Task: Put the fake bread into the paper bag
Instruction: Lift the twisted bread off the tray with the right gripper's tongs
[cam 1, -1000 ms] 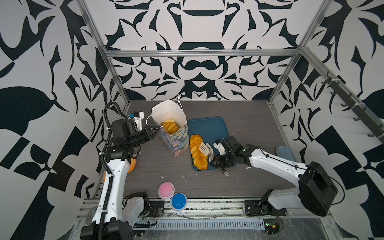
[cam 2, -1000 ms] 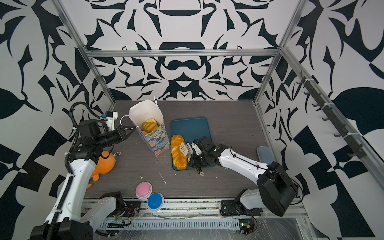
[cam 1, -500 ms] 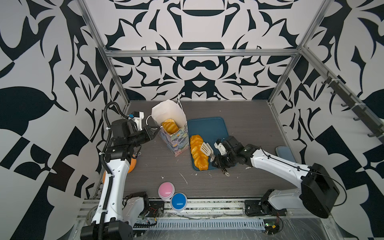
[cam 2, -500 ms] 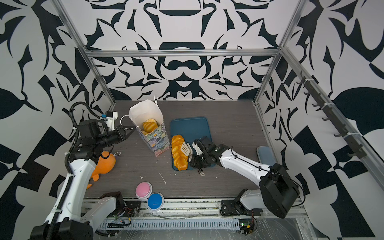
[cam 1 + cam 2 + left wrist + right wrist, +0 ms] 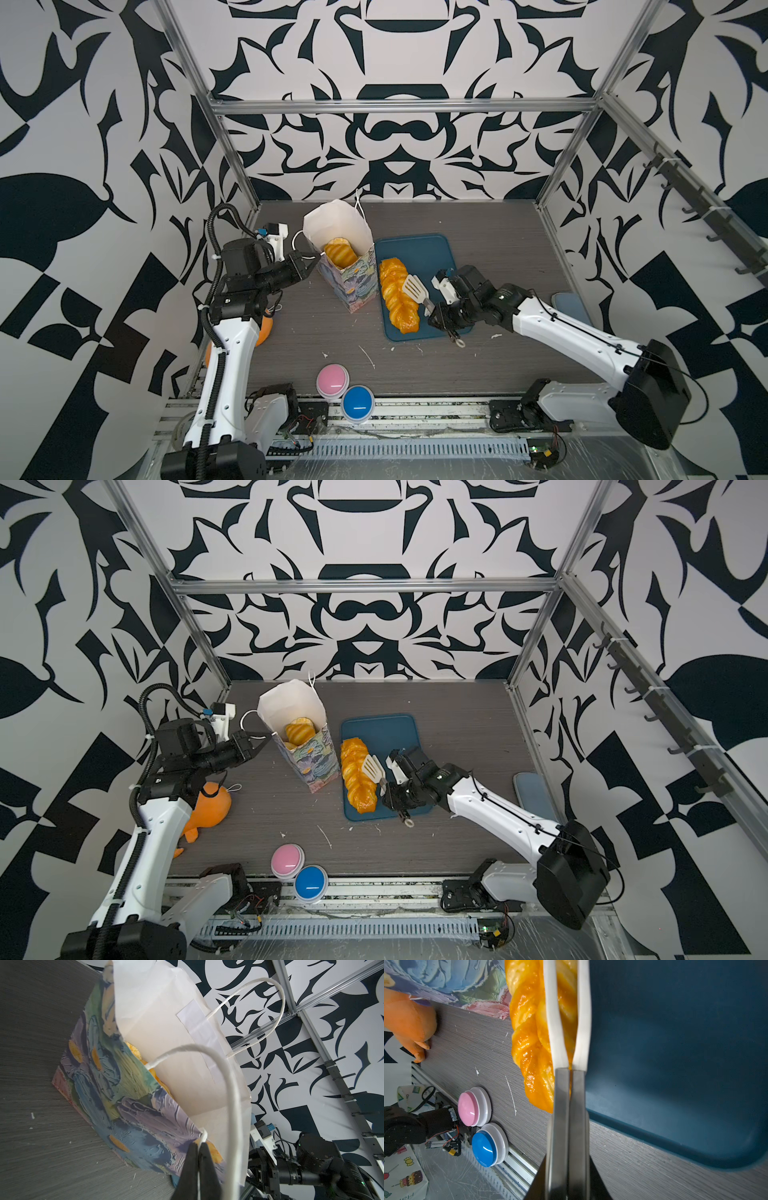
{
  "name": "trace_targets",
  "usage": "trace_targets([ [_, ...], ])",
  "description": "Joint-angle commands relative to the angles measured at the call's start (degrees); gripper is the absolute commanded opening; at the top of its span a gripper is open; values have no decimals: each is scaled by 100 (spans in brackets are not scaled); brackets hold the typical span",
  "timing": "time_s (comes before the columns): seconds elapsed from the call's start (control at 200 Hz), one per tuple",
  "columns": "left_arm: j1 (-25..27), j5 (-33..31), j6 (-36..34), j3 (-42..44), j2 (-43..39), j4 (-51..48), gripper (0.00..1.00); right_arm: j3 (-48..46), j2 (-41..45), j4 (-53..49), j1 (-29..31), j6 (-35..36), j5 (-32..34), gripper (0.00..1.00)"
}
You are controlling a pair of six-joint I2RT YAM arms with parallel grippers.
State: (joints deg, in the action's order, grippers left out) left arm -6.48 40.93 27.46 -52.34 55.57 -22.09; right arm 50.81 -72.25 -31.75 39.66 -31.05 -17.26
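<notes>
The right gripper (image 5: 441,319) is closed on the metal handles of the tongs (image 5: 564,1105), whose white blades are squeezed onto the braided loaf (image 5: 397,295). The loaf hangs in the tongs just above the edge of the blue tray (image 5: 419,249) nearest the paper bag (image 5: 353,282), which stands on the bench beside it, pastries (image 5: 340,253) inside. The left gripper (image 5: 199,1146) pinches the bag's rim at the cord handle (image 5: 232,1093). Keep the squeeze firm, lift clear of the tray rim, and feed the loaf endwise into the bag.

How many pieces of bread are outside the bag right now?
1: the braided loaf is held in the tongs just above the blue tray, right beside the bag. Pastries show inside the bag's open top; more may be hidden beneath them.
</notes>
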Motion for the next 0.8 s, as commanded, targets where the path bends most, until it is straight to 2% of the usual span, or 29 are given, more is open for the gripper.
trace_targets([
  [0.0, -20, 65, 7, 21, -39, -36, 0, 435, 300, -45, -122, 273, 133, 25],
  [0.34, -20, 66, 7, 22, -45, -40, 0, 998, 426, -539, -310, 672, 306, 25],
  [0.795, -20, 64, -13, -22, -49, -87, 0, 1952, 491, -912, -336, 820, 327, 24],
])
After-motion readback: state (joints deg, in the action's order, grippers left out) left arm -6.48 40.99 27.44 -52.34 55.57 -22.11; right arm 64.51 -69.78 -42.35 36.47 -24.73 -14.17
